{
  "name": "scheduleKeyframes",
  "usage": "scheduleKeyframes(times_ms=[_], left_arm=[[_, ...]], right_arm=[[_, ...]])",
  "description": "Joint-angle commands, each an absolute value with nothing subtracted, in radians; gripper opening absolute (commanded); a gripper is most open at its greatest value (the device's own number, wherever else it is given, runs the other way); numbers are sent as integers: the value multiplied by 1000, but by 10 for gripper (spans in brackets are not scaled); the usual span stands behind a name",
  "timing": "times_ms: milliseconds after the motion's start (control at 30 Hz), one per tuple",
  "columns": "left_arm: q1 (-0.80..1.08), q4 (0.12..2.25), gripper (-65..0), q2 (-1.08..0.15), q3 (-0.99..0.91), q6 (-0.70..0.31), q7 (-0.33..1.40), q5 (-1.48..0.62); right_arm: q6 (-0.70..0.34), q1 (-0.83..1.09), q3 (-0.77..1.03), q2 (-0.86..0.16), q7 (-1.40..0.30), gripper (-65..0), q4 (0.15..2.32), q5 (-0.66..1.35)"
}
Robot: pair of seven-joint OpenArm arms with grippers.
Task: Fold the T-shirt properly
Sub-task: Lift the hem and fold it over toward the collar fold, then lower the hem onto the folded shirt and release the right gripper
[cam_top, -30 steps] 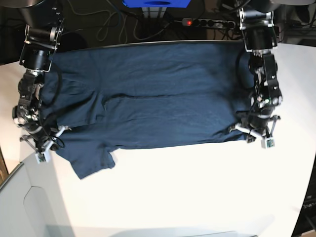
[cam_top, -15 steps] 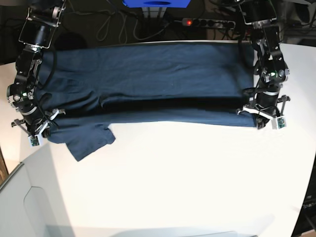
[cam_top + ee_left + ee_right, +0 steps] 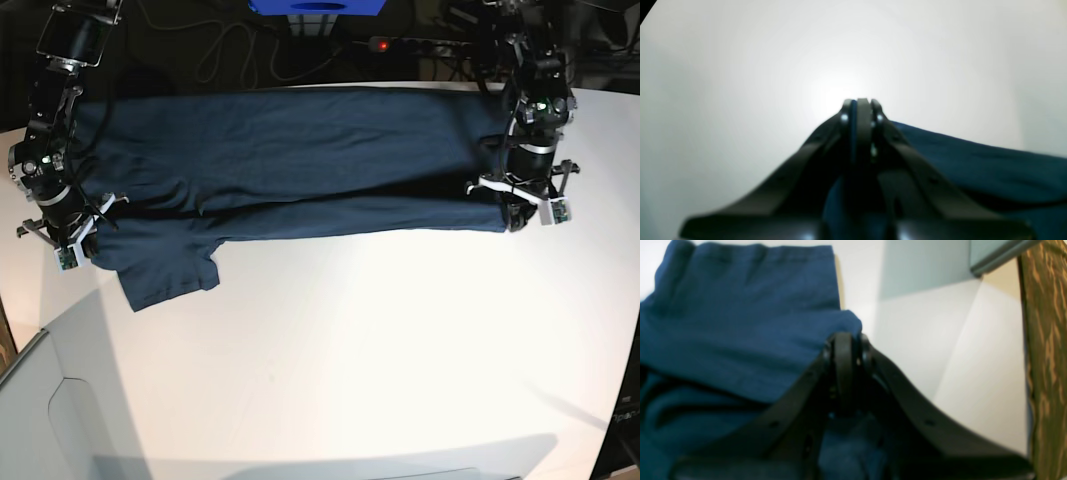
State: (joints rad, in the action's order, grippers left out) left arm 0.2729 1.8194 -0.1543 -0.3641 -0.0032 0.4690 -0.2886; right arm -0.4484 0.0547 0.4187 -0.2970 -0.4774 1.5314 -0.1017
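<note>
The dark navy T-shirt lies across the back of the white table, its near edge lifted and doubled back. One sleeve hangs toward the front at the base view's left. My left gripper is shut on the shirt's right near corner; in the left wrist view the gripper pinches blue cloth. My right gripper is shut on the left near edge; in the right wrist view the gripper clamps a fold of the shirt.
A power strip with a red light and cables lie behind the table. A blue box sits at the back. A pale bin stands at the front left. A wooden edge shows in the right wrist view.
Both grippers have carried the shirt's near edge toward the back of the table, folding it over. The visible shirt is narrower front to back, and the sleeve has shifted back too.
</note>
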Motion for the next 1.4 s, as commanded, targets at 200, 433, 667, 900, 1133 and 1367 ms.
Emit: scheduleKeyframes(times_ms=[200, 433, 667, 900, 1133, 1367], left_arm=[[295, 1828, -650, -134, -444, -1, 450, -292], [305, 1827, -650, -139, -453, -1, 449, -292], [326, 1856, -650, -134, -453, -1, 452, -292], [377, 1859, -650, -133, -453, -1, 447, -292], [387, 1851, -650, -133, -452, -1, 446, -292], [380, 1822, -650, -110, -450, -1, 446, -292]], right_arm=[[-464, 85, 501, -294, -455, -649, 1550, -93], [-521, 137, 545, -288, -461, -649, 1596, -93], [-522, 219, 547, -269, -463, -649, 1695, -97], [-522, 263, 544, -266, -463, -649, 1685, -99], [-522, 260, 544, -266, -456, -649, 1618, -101], [-522, 260, 541, -266, -460, -649, 1618, -101]])
